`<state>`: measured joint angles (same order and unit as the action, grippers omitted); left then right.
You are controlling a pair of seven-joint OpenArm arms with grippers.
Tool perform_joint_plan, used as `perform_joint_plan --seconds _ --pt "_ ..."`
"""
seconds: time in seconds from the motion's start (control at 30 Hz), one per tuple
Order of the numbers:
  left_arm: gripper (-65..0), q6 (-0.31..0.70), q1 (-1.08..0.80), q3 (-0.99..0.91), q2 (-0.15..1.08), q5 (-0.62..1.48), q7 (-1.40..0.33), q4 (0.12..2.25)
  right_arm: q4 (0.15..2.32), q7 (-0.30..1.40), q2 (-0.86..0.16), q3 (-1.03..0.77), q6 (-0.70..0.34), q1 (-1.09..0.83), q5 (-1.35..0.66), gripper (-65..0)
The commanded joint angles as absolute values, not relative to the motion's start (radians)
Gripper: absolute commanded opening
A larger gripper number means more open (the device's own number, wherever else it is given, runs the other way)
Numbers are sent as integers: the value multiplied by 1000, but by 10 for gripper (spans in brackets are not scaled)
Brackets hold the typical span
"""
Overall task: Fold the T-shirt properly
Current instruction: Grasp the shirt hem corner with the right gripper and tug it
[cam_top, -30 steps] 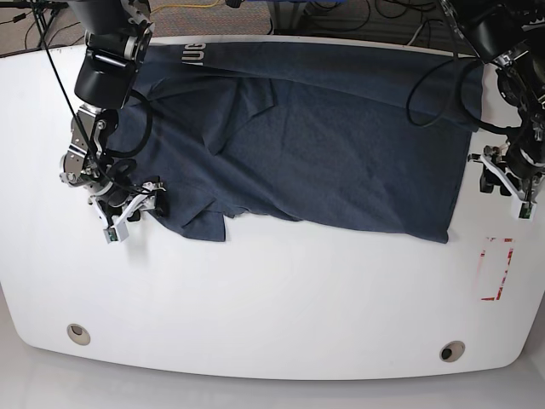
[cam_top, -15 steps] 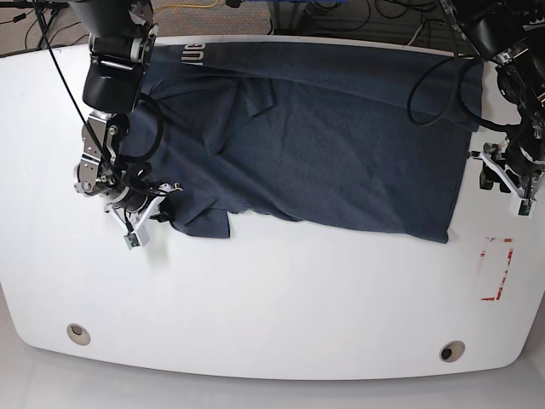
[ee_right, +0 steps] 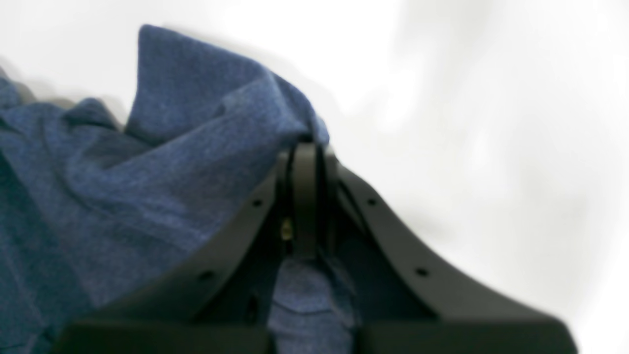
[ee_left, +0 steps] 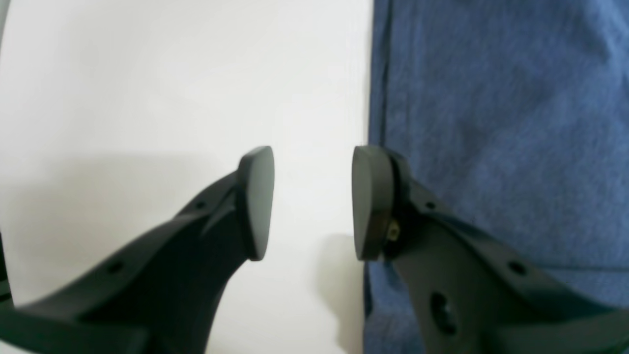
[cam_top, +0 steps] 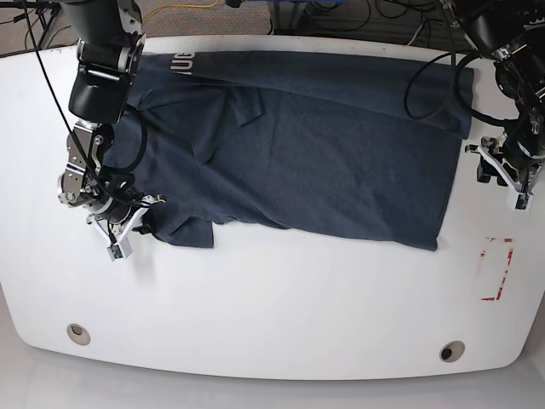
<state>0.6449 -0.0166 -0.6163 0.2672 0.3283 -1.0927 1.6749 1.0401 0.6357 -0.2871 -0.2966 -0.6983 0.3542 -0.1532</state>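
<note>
Navy T-shirt (cam_top: 324, 153) lay on the white table (cam_top: 272, 298); right gripper (ee_right: 305, 152) pinched its edge, left gripper (ee_left: 312, 196) stood parted, empty.

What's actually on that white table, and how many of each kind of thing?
T-shirt: 1
Robot grippers: 2, the right gripper pinching the shirt, the left gripper open beside it
Round holes in the table: 2, one on each side
Red-and-white sticker: 1
Total: 6
</note>
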Motion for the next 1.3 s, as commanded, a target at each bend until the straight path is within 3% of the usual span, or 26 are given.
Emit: perform_joint_plan --seconds 0.0,0.13,0.4,0.5,0.87,1.27 --pt "-415 645 -2 -608 283 337 -1075 1690 1059 621 -308 -300 -698 384 -170 -642" --pt "-415 645 -15 -582 283 337 -1073 1690 1075 639 -306 -298 -698 390 -170 -587" --pt "-415 645 -19 -572 283 337 -1072 1690 1207 665 -268 -295 -698 386 -160 -258" --pt "-415 645 -19 -572 282 337 -1072 1690 1211 665 -265 -294 -698 390 -162 -165" --pt "-415 645 -19 -572 283 337 -1072 1690 1139 650 -242 -134 -698 446 -162 -168" --pt "-415 645 -21 -572 283 337 -1072 1690 855 479 -245 -39 -698 529 -160 -168"
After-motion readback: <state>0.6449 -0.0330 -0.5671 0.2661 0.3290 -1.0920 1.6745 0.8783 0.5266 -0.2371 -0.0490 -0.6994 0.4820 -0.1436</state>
